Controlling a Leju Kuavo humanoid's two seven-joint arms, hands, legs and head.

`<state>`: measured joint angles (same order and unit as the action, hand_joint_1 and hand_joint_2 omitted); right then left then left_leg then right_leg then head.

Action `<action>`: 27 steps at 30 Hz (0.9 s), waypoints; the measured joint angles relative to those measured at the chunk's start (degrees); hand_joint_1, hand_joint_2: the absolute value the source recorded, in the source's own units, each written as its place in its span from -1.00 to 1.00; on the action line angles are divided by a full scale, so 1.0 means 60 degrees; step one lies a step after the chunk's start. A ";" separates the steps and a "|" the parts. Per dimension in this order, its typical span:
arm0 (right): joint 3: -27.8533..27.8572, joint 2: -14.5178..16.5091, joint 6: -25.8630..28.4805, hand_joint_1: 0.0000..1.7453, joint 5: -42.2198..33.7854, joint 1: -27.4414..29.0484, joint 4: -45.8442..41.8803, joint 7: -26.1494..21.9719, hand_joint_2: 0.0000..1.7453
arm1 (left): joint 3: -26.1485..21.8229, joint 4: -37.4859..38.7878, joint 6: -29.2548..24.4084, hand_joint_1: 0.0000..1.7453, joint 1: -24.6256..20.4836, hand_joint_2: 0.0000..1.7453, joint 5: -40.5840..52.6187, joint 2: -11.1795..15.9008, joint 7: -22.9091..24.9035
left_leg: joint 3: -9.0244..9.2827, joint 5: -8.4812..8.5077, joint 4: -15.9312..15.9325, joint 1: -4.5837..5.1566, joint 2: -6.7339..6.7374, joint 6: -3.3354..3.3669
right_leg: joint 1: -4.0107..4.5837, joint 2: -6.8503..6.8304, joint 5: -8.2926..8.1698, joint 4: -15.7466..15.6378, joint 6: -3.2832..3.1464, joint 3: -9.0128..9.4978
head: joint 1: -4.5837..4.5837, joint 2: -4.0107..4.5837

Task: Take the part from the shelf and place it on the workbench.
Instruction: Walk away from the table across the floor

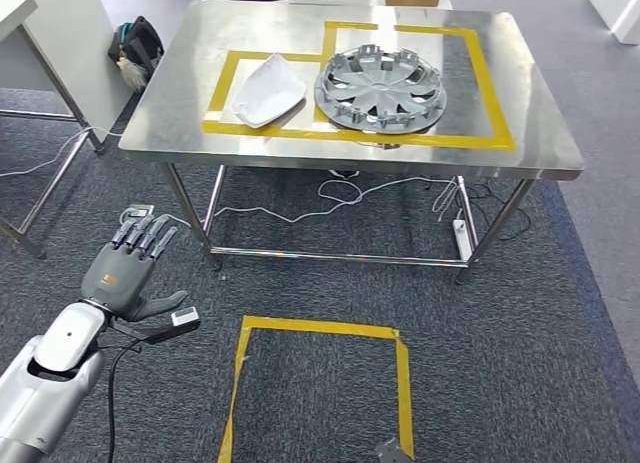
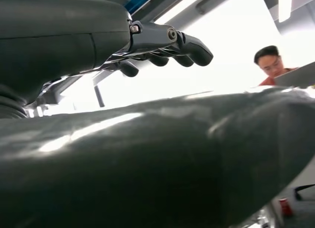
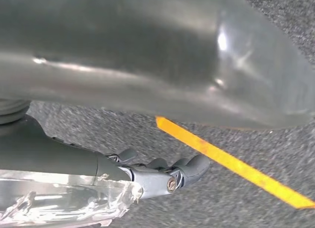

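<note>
On the steel workbench [image 1: 189, 133] a white curved part [image 1: 268, 89] lies inside a yellow taped outline. A grey wheel cover [image 1: 380, 88] lies flat just to its right. My left hand [image 1: 134, 265] hovers low over the carpet, in front of the bench's left legs, with its fingers stretched apart and nothing in it. In the left wrist view its dark fingers [image 2: 174, 46] reach out with nothing under them. My right hand [image 3: 163, 174] hangs above the carpet, fingers [image 3: 193, 168] loosely extended, holding nothing.
A yellow taped square [image 1: 321, 383] marks the carpet in front of me, and a yellow tape line [image 3: 230, 161] runs under my right hand. White cables and a power strip [image 1: 460, 233] lie under the bench. A second table [image 1: 45, 43] stands at the left. A person [image 2: 273, 65] is nearby.
</note>
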<state>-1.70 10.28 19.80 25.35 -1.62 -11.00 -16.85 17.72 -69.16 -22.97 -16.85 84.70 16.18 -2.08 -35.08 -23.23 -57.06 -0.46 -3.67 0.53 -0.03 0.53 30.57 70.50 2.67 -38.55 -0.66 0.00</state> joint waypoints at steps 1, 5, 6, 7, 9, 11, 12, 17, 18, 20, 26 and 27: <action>0.0000 -0.0005 0.0000 -1.00 -0.0001 -0.0007 0.0002 0.0002 -1.00 | 0.0001 0.0000 0.0005 -1.00 -0.0006 -1.00 -0.0002 0.0001 0.0001 | -0.0001 0.0013 0.0000 -0.0008 -0.0122 -0.0020 | -0.0012 0.0218 -0.0312 -0.0685 -0.0043 0.0317 | 0.0001 0.0000; 0.0000 -0.0029 0.0004 -1.00 -0.0003 -0.0021 0.0024 0.0007 -1.00 | 0.0003 0.0000 0.0018 -1.00 -0.0028 -1.00 -0.0004 0.0012 0.0001 | -0.0114 0.0133 0.0021 -0.0053 -0.0567 -0.0228 | -0.0056 0.0774 -0.0639 -0.2008 -0.0145 0.0991 | 0.0013 0.0000; 0.0000 -0.0029 0.0008 -1.00 -0.0003 -0.0024 0.0026 0.0009 -1.00 | 0.0004 0.0000 0.0023 -1.00 -0.0007 -1.00 -0.0004 0.0032 0.0001 | -0.0143 0.0175 0.0054 -0.0080 -0.0659 -0.0298 | -0.0047 0.0667 -0.0669 -0.2024 -0.0191 0.1005 | 0.0009 0.0000; 0.0000 -0.0031 0.0015 -1.00 -0.0003 -0.0027 0.0026 0.0010 -1.00 | 0.0005 0.0000 0.0029 -1.00 0.0021 -1.00 -0.0005 0.0056 0.0003 | -0.0179 0.0158 0.0038 -0.0074 -0.0565 -0.0353 | -0.0050 0.0552 -0.0706 -0.2065 -0.0255 0.1017 | 0.0018 0.0000; 0.0000 -0.0030 0.0027 -1.00 0.0001 -0.0029 0.0026 0.0007 -1.00 | 0.0006 0.0000 0.0054 -1.00 0.0028 -1.00 -0.0006 0.0108 0.0007 | -0.0424 -0.0172 -0.0430 -0.0035 -0.0083 -0.0437 | -0.0084 0.0299 -0.0779 -0.2163 -0.0370 0.1044 | 0.0096 0.0000; 0.0001 -0.0036 0.0036 -1.00 0.0004 -0.0010 0.0031 0.0008 -1.00 | 0.0010 0.0000 0.0082 -1.00 0.0014 -1.00 -0.0007 0.0109 0.0011 | -0.0980 -0.0813 -0.1631 -0.0026 0.0387 -0.0507 | -0.0075 0.0015 -0.0795 -0.2186 -0.0416 0.1041 | 0.0168 0.0000; 0.0002 -0.0039 0.0041 -1.00 0.0003 0.0003 0.0034 0.0012 -1.00 | 0.0014 0.0000 0.0098 -1.00 0.0029 -1.00 -0.0007 0.0101 0.0012 | -0.1246 -0.1042 -0.2212 -0.0035 0.0462 -0.0538 | -0.0070 -0.0137 -0.0792 -0.2184 -0.0421 0.1031 | 0.0171 0.0000; 0.0004 -0.0043 0.0056 -1.00 -0.0004 -0.0010 0.0037 0.0016 -1.00 | 0.0017 -0.0002 0.0146 -1.00 0.0095 -1.00 -0.0027 0.0110 0.0019 | -0.0310 -0.0225 -0.0778 -0.0014 0.0979 -0.0544 | -0.0036 -0.0785 -0.0726 -0.2158 -0.0336 0.1062 | 0.0181 0.0000; 0.0004 -0.0044 0.0056 -1.00 -0.0005 -0.0016 0.0037 0.0015 -1.00 | 0.0017 -0.0004 0.0147 -1.00 0.0086 -1.00 -0.0033 0.0115 0.0022 | -0.0023 -0.0086 -0.0277 0.0009 0.1169 -0.0491 | 0.0001 -0.0880 -0.0696 -0.2142 -0.0290 0.1078 | 0.0183 0.0000; 0.0004 -0.0046 0.0062 -1.00 -0.0009 -0.0024 0.0037 0.0014 -1.00 | 0.0017 -0.0006 0.0149 -1.00 0.0094 -1.00 -0.0039 0.0124 0.0023 | 0.0164 -0.0060 0.0112 0.0060 0.1298 -0.0363 | 0.0073 -0.1072 -0.0644 -0.2137 -0.0200 0.1120 | 0.0178 0.0000; 0.0001 -0.0046 0.0069 -1.00 -0.0011 -0.0019 0.0038 0.0006 -1.00 | 0.0017 -0.0025 0.0154 -1.00 0.0140 -1.00 -0.0062 0.0148 0.0023 | 0.0104 0.0019 0.0141 -0.0011 0.0603 -0.0023 | -0.0005 -0.0263 0.0376 -0.0469 0.0030 0.0442 | 0.0113 0.0000; 0.0002 -0.0048 0.0069 -1.00 -0.0012 -0.0003 0.0039 0.0007 -1.00 | 0.0018 -0.0025 0.0155 -1.00 0.0148 -1.00 -0.0062 0.0138 0.0023 | 0.0097 0.0021 0.0140 -0.0008 0.0477 -0.0004 | -0.0003 -0.0156 0.0642 0.0205 0.0030 0.0119 | 0.0108 0.0000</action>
<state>-1.69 9.99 20.22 25.28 -1.64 -10.76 -16.80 17.83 -69.31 -22.04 -15.97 84.32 17.01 -1.95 -34.50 -23.10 -56.22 -0.50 -0.81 0.50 -0.04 -0.41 34.42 71.73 2.85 -37.84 -0.01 0.00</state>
